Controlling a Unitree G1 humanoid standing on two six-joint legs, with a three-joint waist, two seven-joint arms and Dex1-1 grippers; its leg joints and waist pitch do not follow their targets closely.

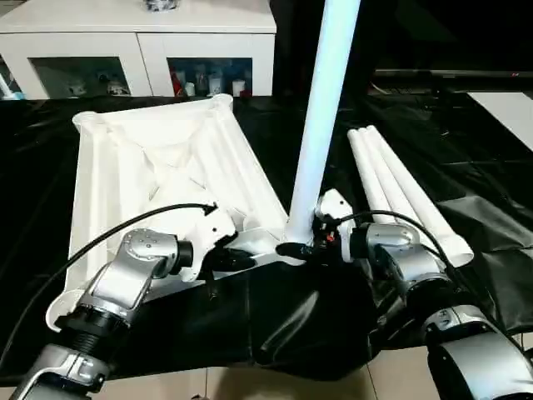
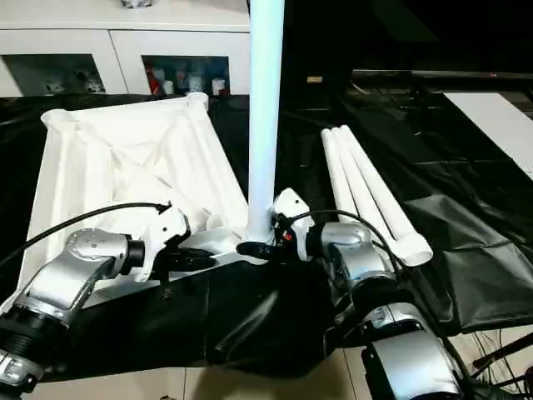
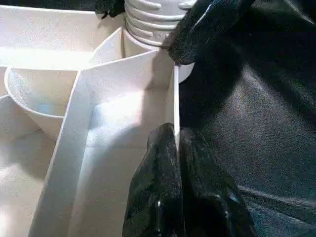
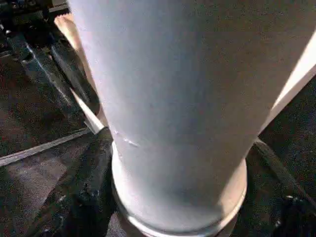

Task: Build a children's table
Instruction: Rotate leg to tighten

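my left gripper (image 3: 175,148) pinches the upturned top's (image 1: 158,167) thin, stiff rim while my right gripper (image 1: 310,247), fairly wide, brackets the base of the light, slippery upright leg (image 1: 321,125) at its corner socket.

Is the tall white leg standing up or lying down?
Standing up. The leg rises nearly straight from the upside-down tabletop's near corner socket, leaning slightly, while three other legs lie flat beside it.

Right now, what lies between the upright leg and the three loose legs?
Bare black sheet, seen in the left eye view, separates the upright leg from the three loose legs.
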